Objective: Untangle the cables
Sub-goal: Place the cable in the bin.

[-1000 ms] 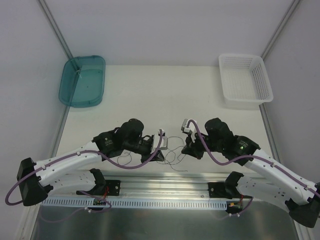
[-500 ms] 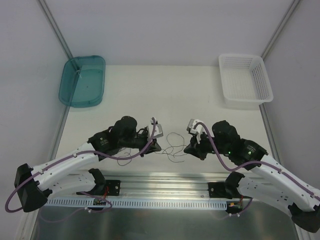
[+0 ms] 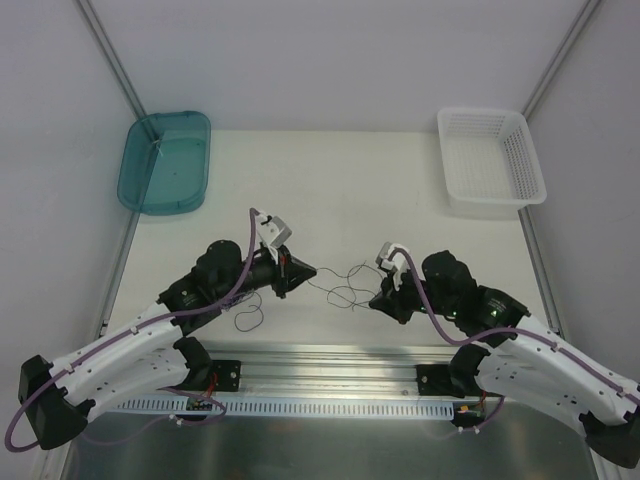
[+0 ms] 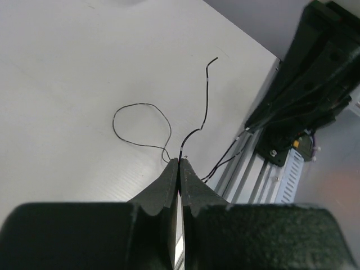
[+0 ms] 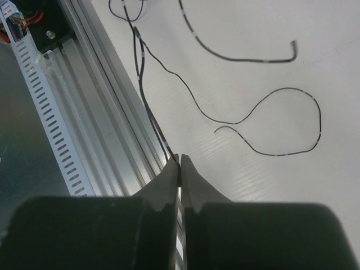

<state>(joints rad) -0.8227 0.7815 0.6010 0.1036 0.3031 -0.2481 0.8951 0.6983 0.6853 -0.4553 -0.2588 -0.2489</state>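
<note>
White, matte tabletop (image 3: 340, 190) filled the pale grey enclosure; a translucent teal plastic tray (image 3: 170, 170) sat at its far left corner and a white perforated plastic basket (image 3: 480, 113) at its far right corner, both well apart from the arms. A ribbed aluminium rail (image 3: 330, 365) ran along the near edge, where the two arm bases were bolted.

The thin, dark, wiry cables (image 3: 340, 293) hung near the middle of the table, strung in loose curls between the two arms; one small loop lay apart, just below the left arm.

The black-fingered left gripper (image 3: 308, 272) pointed right, its jaws pressed together; in the left wrist view the left gripper (image 4: 180, 163) was clamped on the cables (image 4: 140, 104), with a round loop and a longer kinked strand running out from the tips over the table.

The black-fingered right gripper (image 3: 373, 300) pointed left, facing the other; in the right wrist view the right gripper (image 5: 179, 160) was likewise pinched tight on the cables (image 5: 264, 61), one strand running from the tips along the rail's edge; other curved strands hung above the white surface beside it.
</note>
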